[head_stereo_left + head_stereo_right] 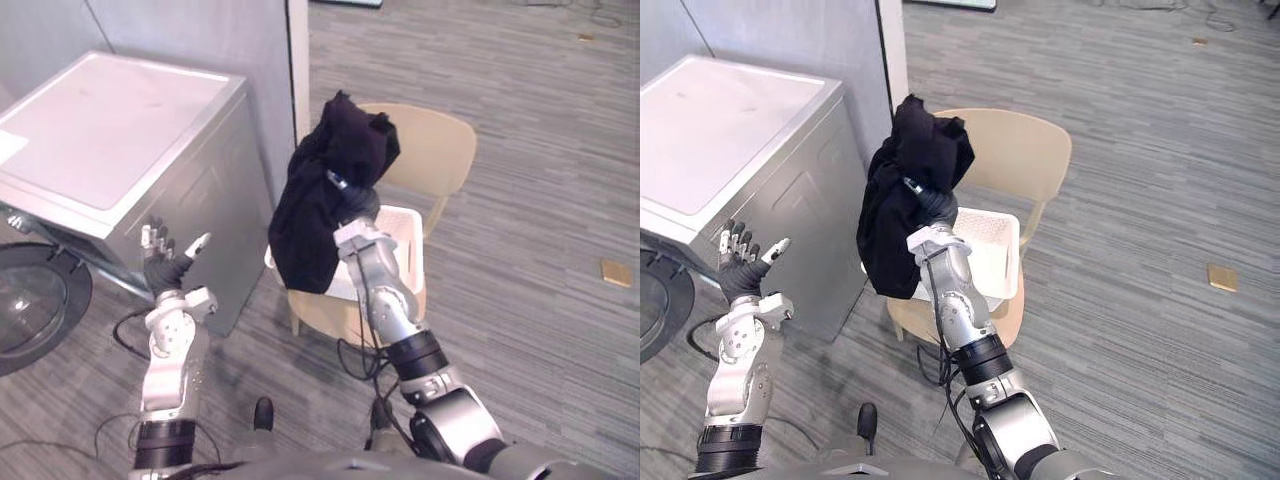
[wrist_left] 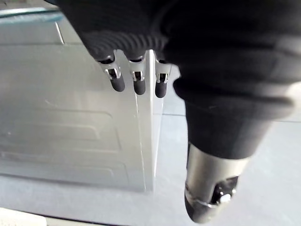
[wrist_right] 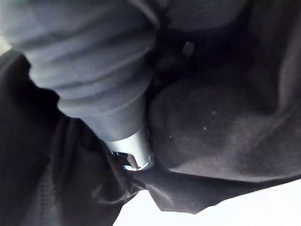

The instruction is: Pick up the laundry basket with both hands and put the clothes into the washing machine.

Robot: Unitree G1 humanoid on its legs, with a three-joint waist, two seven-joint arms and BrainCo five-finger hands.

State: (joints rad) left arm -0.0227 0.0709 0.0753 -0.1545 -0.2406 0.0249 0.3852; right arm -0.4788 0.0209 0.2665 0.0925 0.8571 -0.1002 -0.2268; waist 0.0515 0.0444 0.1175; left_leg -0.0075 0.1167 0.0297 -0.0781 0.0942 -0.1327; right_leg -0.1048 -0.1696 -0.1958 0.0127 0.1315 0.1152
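Right hand (image 1: 933, 212) up with a black garment (image 1: 315, 220) above the basket (image 1: 405, 235); nothing loaded yet.
Progress is judged early: the white basket sits on a beige chair (image 1: 440, 140) near the washing machine (image 1: 110, 130), carried by neither hand, and the round door (image 1: 30, 300) hangs open at the machine's front with no clothes seen going in. The garment hangs from the right hand, lifted above the basket. That hand is buried in cloth, clamped on the garment. Left hand (image 1: 160, 265) is held up near the machine's side panel, spread wide and holding nothing. Remaining: carry the garment across to the open door and put it in.
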